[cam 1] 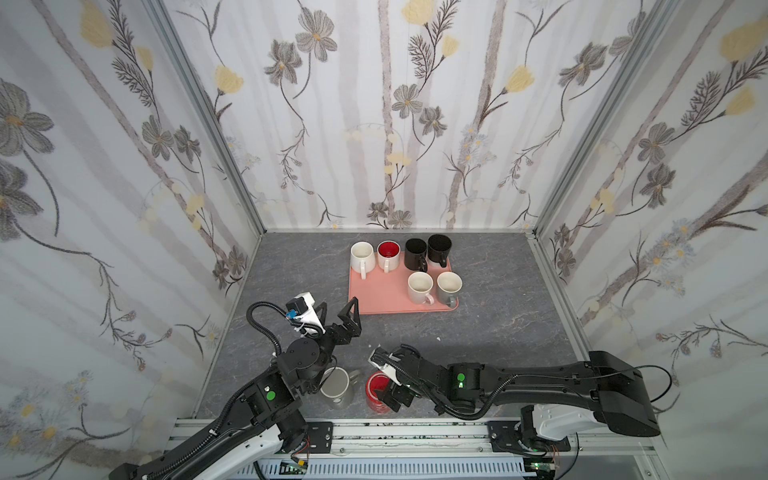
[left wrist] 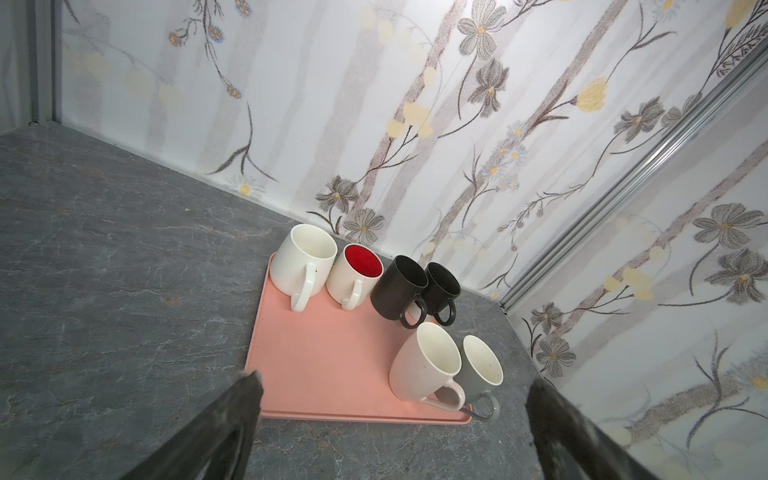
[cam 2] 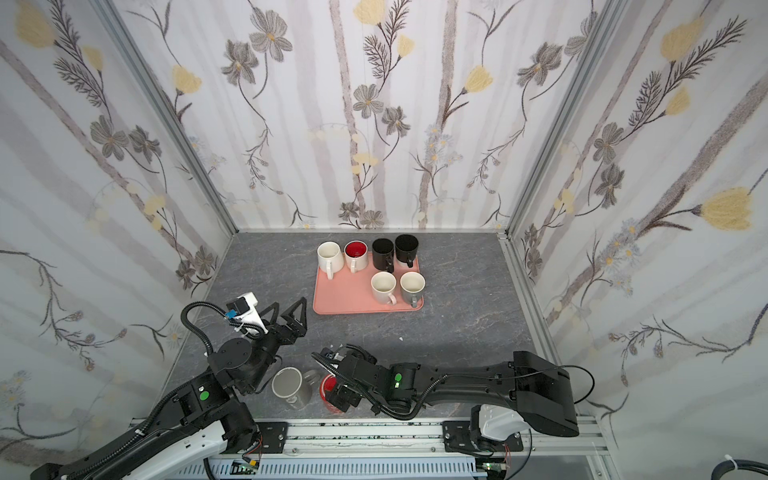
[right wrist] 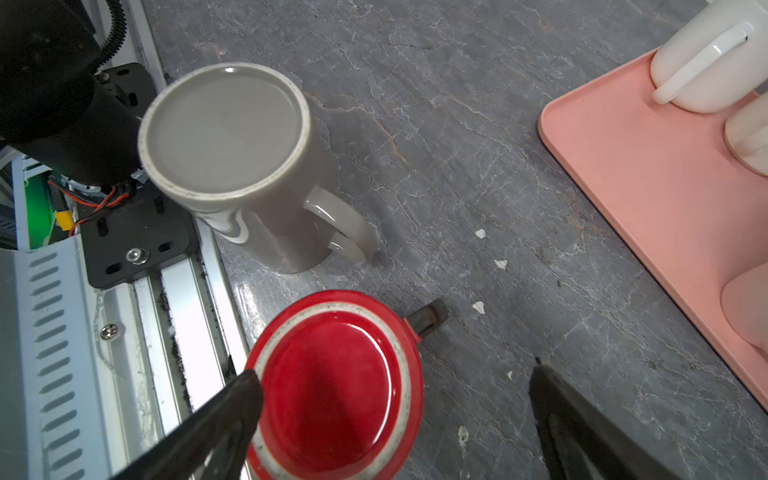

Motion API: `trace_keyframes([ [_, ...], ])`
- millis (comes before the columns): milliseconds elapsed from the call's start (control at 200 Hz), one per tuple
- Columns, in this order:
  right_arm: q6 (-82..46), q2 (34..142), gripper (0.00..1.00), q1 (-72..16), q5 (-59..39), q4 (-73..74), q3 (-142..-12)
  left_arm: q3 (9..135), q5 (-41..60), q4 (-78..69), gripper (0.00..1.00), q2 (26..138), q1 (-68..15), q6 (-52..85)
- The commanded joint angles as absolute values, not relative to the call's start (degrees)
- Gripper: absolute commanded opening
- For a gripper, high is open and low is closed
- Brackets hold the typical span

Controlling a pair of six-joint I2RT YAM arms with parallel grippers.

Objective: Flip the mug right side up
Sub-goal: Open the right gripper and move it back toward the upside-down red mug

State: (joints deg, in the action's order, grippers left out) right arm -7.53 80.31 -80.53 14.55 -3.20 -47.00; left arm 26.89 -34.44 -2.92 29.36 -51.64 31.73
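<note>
The red mug [right wrist: 332,386] stands base up on the near edge of the tabletop [cam 1: 478,332], about the middle; in both top views the right arm partly covers it. The right gripper [right wrist: 390,374] hangs over it with jaws wide: one finger [right wrist: 232,407] lies at the mug's edge and the other is well clear, so nothing is gripped. Just left of it, apart, a grey mug [right wrist: 232,137] also stands base up. Farther off and to the left, the left gripper [cam 1: 337,302] has wide, empty jaws. Beyond it, a pink tray [cam 1: 374,299] carries six upright mugs.
</note>
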Motion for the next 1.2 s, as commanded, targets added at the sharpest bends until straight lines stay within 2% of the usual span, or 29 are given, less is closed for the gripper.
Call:
trace_keyframes([
  [0,-4.8,80.0,1.0,-81.9,15.7,0.6,-46.7,27.2,-35.4,-3.1,1.0,29.6,-51.5,32.6],
  [190,-5.4,85.9,1.0,-83.2,20.7,-3.5,-50.0,27.2,-35.3,-3.8,1.0,30.9,-51.4,32.4],
  [410,-8.8,87.2,0.99,-83.0,25.6,-6.4,-49.3,27.3,-34.6,-4.2,1.0,31.6,-51.4,32.3],
  [684,-19.4,76.7,1.0,-79.0,31.6,-8.2,-38.9,27.6,-29.8,-4.0,1.0,34.2,-51.4,31.9],
  [879,-28.1,66.4,1.0,-71.1,31.2,-8.4,-31.8,30.1,-23.0,-3.6,1.0,40.6,-51.4,30.5],
  [1034,-30.8,60.0,1.0,-64.7,26.9,-7.5,-28.0,34.3,-18.6,0.7,1.0,48.3,-51.4,30.5],
  [1104,-30.8,57.8,1.0,-63.4,25.3,-6.9,-27.3,36.6,-17.5,4.1,0.96,52.4,-51.2,30.7],
  [1194,-30.4,55.8,1.0,-61.6,22.3,-6.1,-26.8,40.0,-14.9,10.2,0.83,59.0,-49.1,31.6],
])
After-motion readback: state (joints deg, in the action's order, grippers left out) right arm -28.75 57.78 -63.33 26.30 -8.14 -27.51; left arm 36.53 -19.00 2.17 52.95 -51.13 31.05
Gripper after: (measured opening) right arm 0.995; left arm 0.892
